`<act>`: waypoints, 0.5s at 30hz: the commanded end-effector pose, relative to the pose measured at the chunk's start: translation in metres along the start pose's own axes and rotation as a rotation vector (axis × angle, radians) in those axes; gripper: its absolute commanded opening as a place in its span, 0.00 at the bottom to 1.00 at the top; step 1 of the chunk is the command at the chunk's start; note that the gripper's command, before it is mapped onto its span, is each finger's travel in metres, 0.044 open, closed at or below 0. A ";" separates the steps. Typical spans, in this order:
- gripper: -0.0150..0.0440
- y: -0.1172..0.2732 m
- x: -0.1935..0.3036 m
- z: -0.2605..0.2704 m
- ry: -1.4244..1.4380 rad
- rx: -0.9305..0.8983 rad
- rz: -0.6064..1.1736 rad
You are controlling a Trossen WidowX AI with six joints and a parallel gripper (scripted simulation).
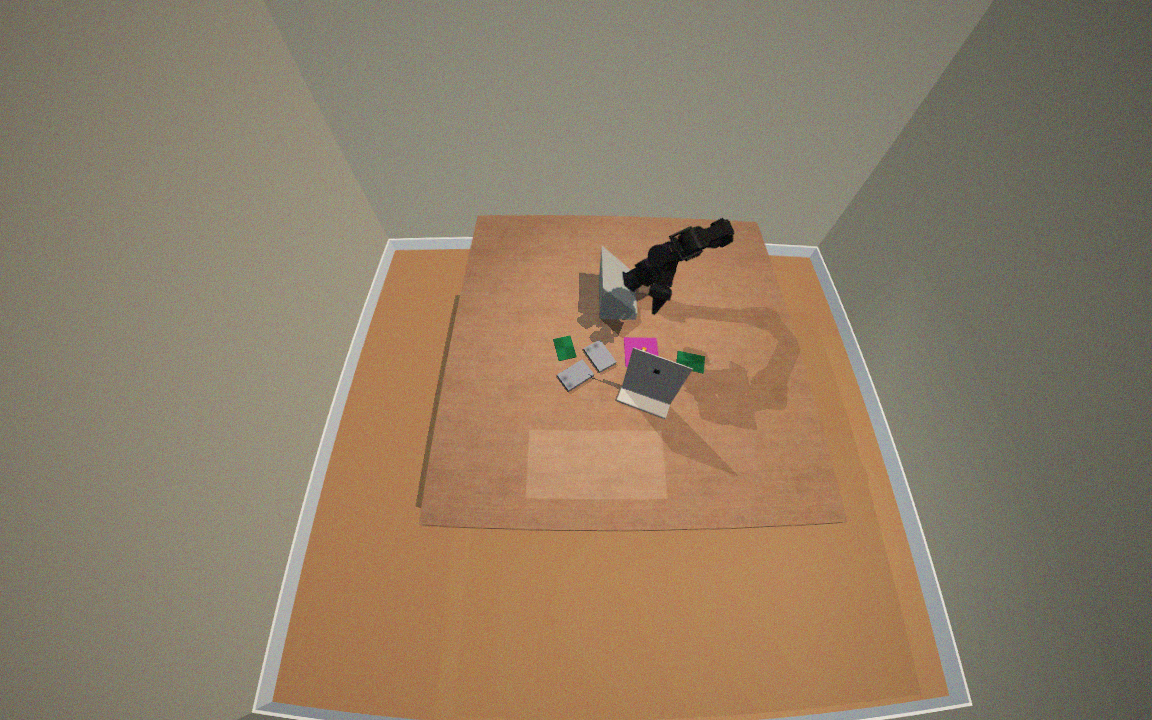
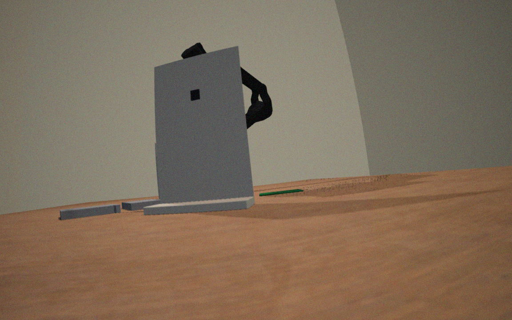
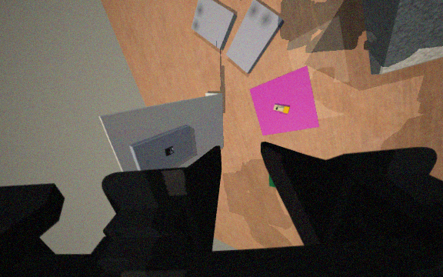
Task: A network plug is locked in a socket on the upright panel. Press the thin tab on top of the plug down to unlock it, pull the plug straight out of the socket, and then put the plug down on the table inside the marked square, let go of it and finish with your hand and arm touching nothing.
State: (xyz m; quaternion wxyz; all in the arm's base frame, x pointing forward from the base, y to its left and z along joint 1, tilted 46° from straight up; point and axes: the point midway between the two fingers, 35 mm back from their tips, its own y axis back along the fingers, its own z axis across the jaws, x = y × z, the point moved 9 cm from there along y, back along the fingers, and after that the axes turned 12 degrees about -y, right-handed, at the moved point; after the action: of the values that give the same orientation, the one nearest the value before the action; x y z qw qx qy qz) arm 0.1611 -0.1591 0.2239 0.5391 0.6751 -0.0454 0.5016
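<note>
Presently, tabletop: wood-brown, rectangular [image 1: 490, 402] [image 2: 290, 258] [image 3: 244, 127], carrying everything below.
Arm: black, jointed [image 1: 687, 243] [image 2: 266, 99], reaching over the tabletop; largely behind the panel in the exterior view.
Upright panel: grey, flat, rectangular [image 1: 671, 380] [image 2: 202, 135] [image 3: 206, 111], standing on a pale foot; a small dark square shows on its back.
Stand: grey, angular, with an upright plate [image 1: 613, 273] [image 3: 429, 27], beneath part of the arm in the top view.
Hand: black, two-fingered [image 1: 657, 307] [image 3: 241, 145], released, its fingers parted with nothing between them; raised above the tabletop, apart from the plug.
Marked square: magenta, flat [image 1: 634, 342] [image 3: 298, 86], lying near the panel on its socket side.
Slabs: two, light grey, rectangular, one [image 1: 599, 355] [image 2: 140, 204] [image 3: 255, 36] just beside the other [image 1: 575, 376] [image 2: 90, 212] [image 3: 214, 23], both flat.
Green cards: two, thin, rectangular, one [image 1: 564, 348] near the slabs, the other [image 1: 690, 361] [image 2: 281, 192] [image 3: 271, 181] near the panel.
Socket: blue-grey block with a small dark opening [image 3: 154, 144], on the panel's face; no plug in it.
Plug: small, cream and yellow [image 1: 644, 349] [image 3: 281, 108], out of the socket, lying inside the marked square.
</note>
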 end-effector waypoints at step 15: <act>1.00 0.003 0.001 0.002 0.008 -0.005 0.005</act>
State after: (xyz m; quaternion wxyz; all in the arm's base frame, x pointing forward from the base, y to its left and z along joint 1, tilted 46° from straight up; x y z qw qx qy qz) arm 0.1608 -0.1609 0.2254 0.5395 0.6748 -0.0461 0.5015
